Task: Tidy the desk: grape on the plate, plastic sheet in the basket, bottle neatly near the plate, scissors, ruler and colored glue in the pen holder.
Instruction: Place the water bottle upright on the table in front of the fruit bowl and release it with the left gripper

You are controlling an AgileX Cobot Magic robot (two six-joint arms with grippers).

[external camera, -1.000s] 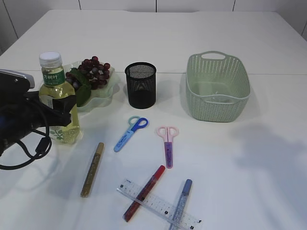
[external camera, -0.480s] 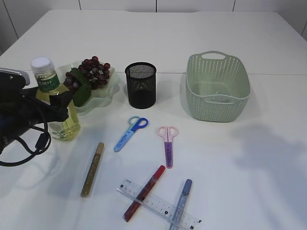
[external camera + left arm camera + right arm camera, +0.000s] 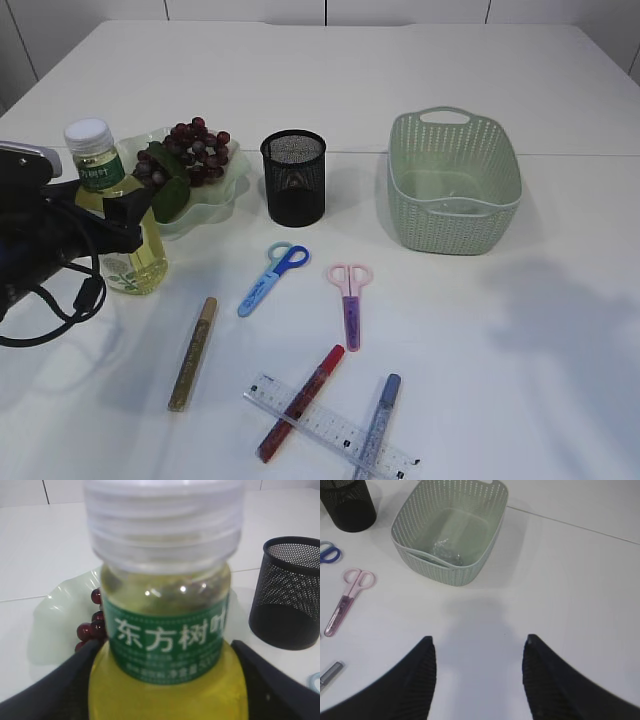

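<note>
1. Left gripper [image 3: 128, 215] has its jaws around the bottle [image 3: 118, 225], one on each side of the shoulder in the left wrist view. Can't tell whether they pinch it or have just let go, since the fingers sit right at the glass.
2. Bottle stands upright on the table [image 3: 520, 350], just beside the front-left rim of the plate [image 3: 215, 200]. That looks like a fair final spot.
3. To do it well: spread the jaws clear of the glass first, then back straight out to the left, level, so no finger clips the shoulder and tips it.
4. Grapes [image 3: 190, 150] are already on the plate, right behind the bottle. Don't swing forward.
5. Room: open table left and front of the bottle. Gold glue [image 3: 192, 353] lies near in front, so keep the exit high.
6. Holder [image 3: 294, 178] stands right of the plate, empty as far as seen. Blue scissors [image 3: 272, 278], pink scissors [image 3: 349, 303], red glue [image 3: 300, 402], ruler [image 3: 330, 427] and blue glue [image 3: 376, 424] lie loose in front; these last three overlap near the front edge.
7. Basket [image 3: 455, 180] is far right, with something clear inside, likely the sheet [image 3: 445, 550].
8. Right gripper [image 3: 477, 672] is spread, empty, hovering over bare table right of the basket.
</note>
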